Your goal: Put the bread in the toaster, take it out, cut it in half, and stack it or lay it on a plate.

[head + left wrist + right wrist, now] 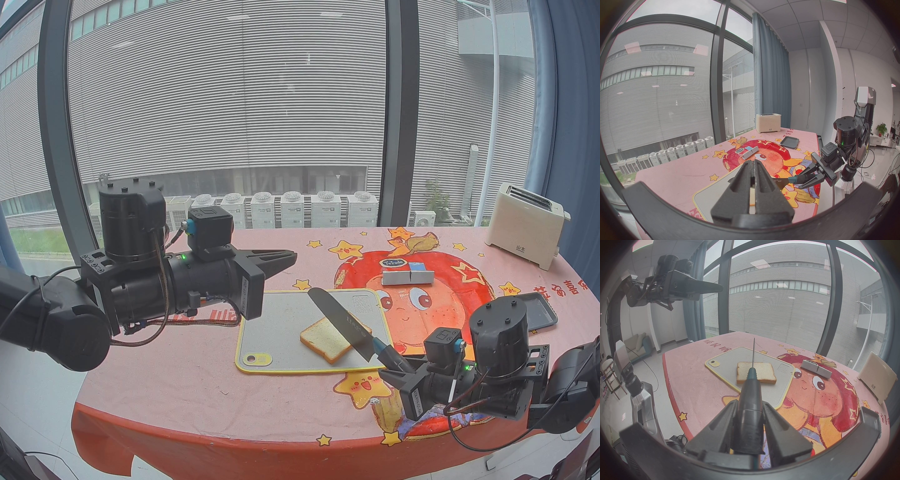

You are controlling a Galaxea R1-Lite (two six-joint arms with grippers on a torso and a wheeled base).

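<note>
A slice of bread (330, 339) lies flat on the grey, yellow-rimmed cutting board (275, 331). My right gripper (395, 365) is shut on the handle of a knife (342, 322), near the table's front right. The blade slants over the bread's right part, edge down; I cannot tell whether it touches. In the right wrist view the knife (753, 355) points straight across the bread (756, 372). My left gripper (284, 257) hangs shut and empty above the board's far left corner. The white toaster (527, 225) stands at the far right, its slots showing no bread.
A dark rectangular plate (539, 310) lies right of the board, in front of the toaster. A small grey knife holder (407, 274) sits behind the board at mid-table. The table's front edge is close to my right arm. A window runs behind the table.
</note>
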